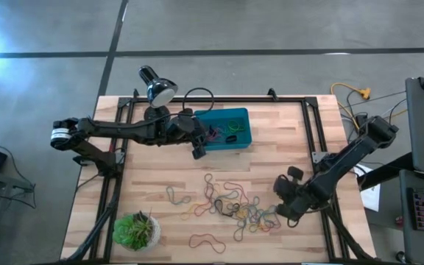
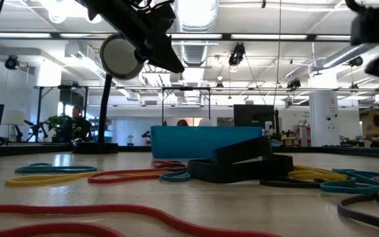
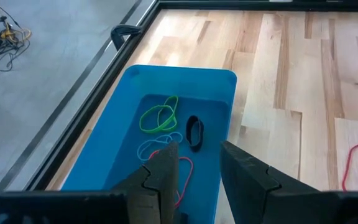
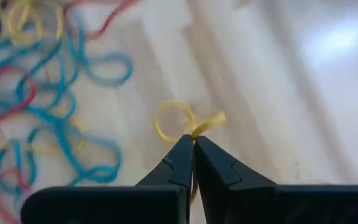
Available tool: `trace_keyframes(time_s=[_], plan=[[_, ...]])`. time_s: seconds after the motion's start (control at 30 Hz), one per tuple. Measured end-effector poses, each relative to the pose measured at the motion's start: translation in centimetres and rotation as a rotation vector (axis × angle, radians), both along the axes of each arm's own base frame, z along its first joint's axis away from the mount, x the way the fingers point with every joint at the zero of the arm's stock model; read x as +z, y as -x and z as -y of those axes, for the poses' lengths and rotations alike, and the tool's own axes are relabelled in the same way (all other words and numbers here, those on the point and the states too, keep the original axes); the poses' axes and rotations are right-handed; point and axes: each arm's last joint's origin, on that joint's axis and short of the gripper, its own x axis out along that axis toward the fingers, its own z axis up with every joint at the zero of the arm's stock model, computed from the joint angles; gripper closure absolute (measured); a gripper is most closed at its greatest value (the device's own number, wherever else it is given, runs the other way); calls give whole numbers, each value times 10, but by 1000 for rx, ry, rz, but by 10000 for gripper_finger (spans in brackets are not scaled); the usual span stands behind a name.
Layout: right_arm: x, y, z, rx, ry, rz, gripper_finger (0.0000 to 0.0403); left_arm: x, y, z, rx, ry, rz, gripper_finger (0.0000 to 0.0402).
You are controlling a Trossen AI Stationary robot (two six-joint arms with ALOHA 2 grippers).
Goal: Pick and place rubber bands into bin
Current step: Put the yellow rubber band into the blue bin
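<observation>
The teal-blue bin (image 1: pixel 227 129) stands at the table's far middle and also shows in the low view (image 2: pixel 206 141). Green, black, blue and red bands (image 3: pixel 166 118) lie in it. My left gripper (image 1: pixel 199 147) hovers open over the bin's near-left corner, its fingers (image 3: pixel 197 165) above the red band. A pile of coloured rubber bands (image 1: pixel 230 202) is spread over the near middle of the table. My right gripper (image 1: pixel 282 205) is at the pile's right edge, shut on a yellow band (image 4: pixel 174 121). My right gripper pinches the yellow band between its two fingertips (image 4: pixel 194 140), coming from above and slanting down. The loop (image 4: pixel 173 121) and a short yellow fold (image 4: pixel 213 118) stick out just past the tips. The band is clear of the table.
A desk lamp (image 1: pixel 157 87) stands at the far left by the bin, and a potted plant (image 1: pixel 136 230) at the near left corner. A lone red band (image 1: pixel 207 241) lies near the near edge. Black rails (image 1: pixel 311 125) frame the tabletop.
</observation>
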Motion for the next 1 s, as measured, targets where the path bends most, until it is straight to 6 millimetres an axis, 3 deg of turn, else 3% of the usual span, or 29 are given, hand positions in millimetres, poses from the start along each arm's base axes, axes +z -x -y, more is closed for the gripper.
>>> trace_keyframes(time_s=[0.4, 0.63, 0.77, 1.0], plan=[[80, -34, 16, 29, 262, 197, 395, 4, -2, 0, 0, -6, 46, 301], [124, -54, 40, 37, 442, 251, 395, 4, -2, 0, 3, -1, 50, 301], [134, -64, 63, 21, 509, 211, 395, 4, -2, 0, 1, 0, 50, 301], [133, -78, 105, -60, 554, 152, 395, 4, -2, 0, 1, 1, 50, 301]])
